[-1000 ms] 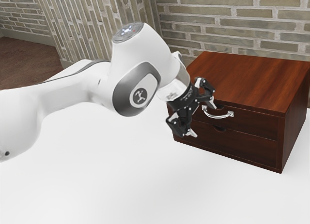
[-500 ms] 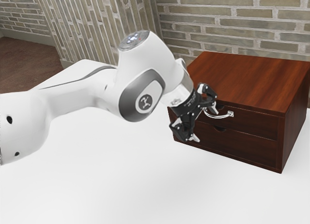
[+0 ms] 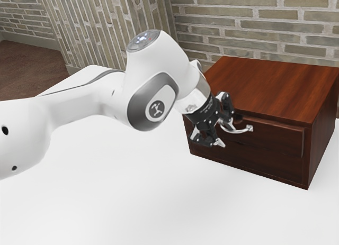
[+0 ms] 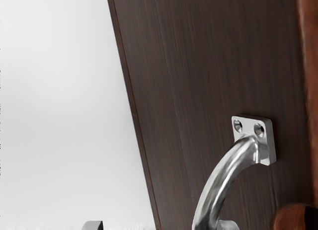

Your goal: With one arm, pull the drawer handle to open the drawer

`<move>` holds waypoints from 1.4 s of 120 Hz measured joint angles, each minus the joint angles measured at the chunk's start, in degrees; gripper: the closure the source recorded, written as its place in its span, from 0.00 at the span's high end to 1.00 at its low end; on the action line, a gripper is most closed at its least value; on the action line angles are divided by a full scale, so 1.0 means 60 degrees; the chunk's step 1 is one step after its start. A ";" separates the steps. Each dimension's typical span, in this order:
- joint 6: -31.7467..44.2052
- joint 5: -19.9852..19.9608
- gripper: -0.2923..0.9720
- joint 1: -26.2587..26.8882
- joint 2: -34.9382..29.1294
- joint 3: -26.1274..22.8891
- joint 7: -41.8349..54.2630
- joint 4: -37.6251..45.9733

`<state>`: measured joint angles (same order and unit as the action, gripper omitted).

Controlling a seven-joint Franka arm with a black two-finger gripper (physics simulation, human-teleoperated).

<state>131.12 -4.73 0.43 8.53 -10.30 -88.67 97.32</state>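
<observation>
In the exterior view a dark red-brown wooden cabinet stands on the white worktop, towards the exterior view's right. It has two drawers in its front, one above the other. The top drawer carries a curved metal handle; the lower drawer sits flush beneath it. I cannot tell whether the top drawer stands out from the cabinet at all, and the insides of both drawers are hidden. The white arm reaches in from the exterior view's left, and its black tool is at the handle's near end. The fingers are spread apart, with that end of the handle between them rather than clamped. Behind the worktop runs a pale brick wall, with brown floor at the exterior view's upper left.

In the wrist view the drawer's dark wood front is close to the hand, beside a bare stretch of worktop. The handle is fixed to the front by a square plate with two screws and curves away towards the tool.
</observation>
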 joint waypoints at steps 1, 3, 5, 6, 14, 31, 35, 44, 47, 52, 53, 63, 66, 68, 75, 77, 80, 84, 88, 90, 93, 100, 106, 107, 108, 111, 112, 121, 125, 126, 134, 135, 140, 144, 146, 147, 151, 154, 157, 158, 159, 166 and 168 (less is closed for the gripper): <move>-0.0005 0.0000 0.42 0.0000 -0.0008 0.0000 -0.0001 0.0000; -0.0015 0.0000 0.41 0.0001 -0.0025 0.0000 -0.0003 0.0000; -0.0028 0.0000 0.39 0.0001 -0.0044 0.0001 -0.0005 0.0000; -0.0035 0.0000 0.38 0.0001 -0.0054 0.0001 -0.0007 0.0000; -0.0100 -0.0001 0.31 -0.0001 -0.0111 0.0000 -0.0019 0.0007; -0.0269 -0.0001 0.22 0.0002 -0.0166 -0.0002 -0.0044 0.0013; -0.0316 -0.0002 0.21 0.0004 -0.0172 -0.0003 -0.0050 0.0013; -0.0465 -0.0002 0.19 0.0012 -0.0229 0.0005 -0.0056 0.0026; -0.0514 -0.0002 0.18 0.0015 -0.0255 0.0008 -0.0058 0.0028; -0.0585 -0.0003 0.18 0.0015 -0.0281 0.0008 -0.0064 0.0034; -0.0598 -0.0004 0.17 0.0014 -0.0286 0.0007 -0.0065 0.0035; -0.0701 -0.0007 0.16 0.0000 -0.0384 0.0013 -0.0075 0.0177; -0.0725 -0.0007 0.16 0.0010 -0.0418 0.0017 -0.0077 0.0230; -0.0738 -0.0007 0.16 0.0017 -0.0448 0.0020 -0.0079 0.0261; -0.0767 -0.0007 0.15 0.0038 -0.0585 0.0026 -0.0084 0.0434; -0.0774 -0.0007 0.15 0.0044 -0.0623 0.0027 -0.0085 0.0477; -0.0784 -0.0008 0.15 0.0050 -0.0665 0.0027 -0.0088 0.0529; -0.0796 -0.0014 0.15 0.0049 -0.0737 0.0021 -0.0091 0.0609; -0.0805 -0.0032 0.15 0.0052 -0.0827 0.0019 -0.0094 0.0699; -0.0809 -0.0044 0.15 0.0053 -0.0862 0.0019 -0.0095 0.0739; -0.0813 -0.0062 0.15 0.0054 -0.0911 0.0018 -0.0098 0.0806; -0.0821 -0.0092 0.15 0.0060 -0.1048 0.0016 -0.0103 0.0946; -0.0817 -0.0135 0.15 0.0058 -0.1148 0.0007 -0.0107 0.1099; -0.0816 -0.0142 0.15 0.0059 -0.1165 0.0007 -0.0108 0.1120; -0.0815 -0.0148 0.15 0.0060 -0.1181 0.0007 -0.0108 0.1137; -0.0812 -0.0165 0.15 0.0062 -0.1224 0.0008 -0.0110 0.1192; -0.0810 -0.0170 0.15 0.0061 -0.1241 0.0005 -0.0111 0.1221; -0.0785 -0.0201 0.15 0.0051 -0.1412 -0.0023 -0.0116 0.1439; -0.0774 -0.0211 0.15 0.0058 -0.1478 -0.0022 -0.0118 0.1510; -0.0772 -0.0214 0.15 0.0069 -0.1495 -0.0012 -0.0119 0.1538; -0.0719 -0.0250 0.15 0.0111 -0.1622 0.0013 -0.0123 0.1736; -0.0712 -0.0254 0.15 0.0111 -0.1639 0.0012 -0.0123 0.1756; -0.0681 -0.0271 0.15 0.0108 -0.1714 0.0004 -0.0125 0.1842; -0.0658 -0.0281 0.15 0.0101 -0.1766 -0.0003 -0.0127 0.1884; -0.0646 -0.0285 0.15 0.0084 -0.1790 -0.0024 -0.0128 0.1898; -0.0640 -0.0287 0.15 0.0072 -0.1799 -0.0040 -0.0129 0.1905; -0.0618 -0.0297 0.15 0.0087 -0.1846 -0.0029 -0.0131 0.1963; -0.0606 -0.0303 0.15 0.0106 -0.1894 -0.0015 -0.0132 0.2016; -0.0595 -0.0308 0.15 0.0120 -0.1928 -0.0004 -0.0134 0.2057; -0.0590 -0.0309 0.15 0.0122 -0.1942 -0.0003 -0.0134 0.2069; -0.0586 -0.0311 0.15 0.0124 -0.1955 -0.0001 -0.0135 0.2079; -0.0559 -0.0319 0.15 0.0133 -0.2052 -0.0001 -0.0138 0.2180; -0.0553 -0.0320 0.15 0.0138 -0.2077 0.0003 -0.0139 0.2204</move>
<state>127.81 -6.65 1.25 -3.94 -10.28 -89.51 110.54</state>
